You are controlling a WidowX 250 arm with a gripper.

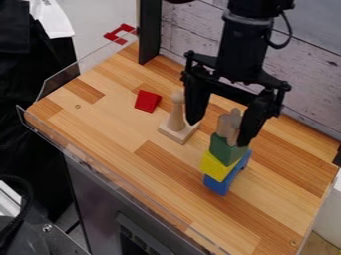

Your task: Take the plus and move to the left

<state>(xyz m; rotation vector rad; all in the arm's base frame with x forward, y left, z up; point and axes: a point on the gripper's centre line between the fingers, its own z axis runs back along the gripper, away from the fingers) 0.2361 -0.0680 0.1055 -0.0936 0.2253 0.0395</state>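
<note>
A tan-and-brown striped tabletop (114, 124) is accented by a red block (147, 100), green block (225, 151), yellow block (216, 167), blue block (218, 187), tan plus (230, 124) and black gripper (218, 133).

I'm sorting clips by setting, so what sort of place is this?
Probably a robot lab or demo area with a tabletop play setup: a black robot arm hangs over a wooden work surface, where coloured blocks and a wooden peg on a base stand.
</note>
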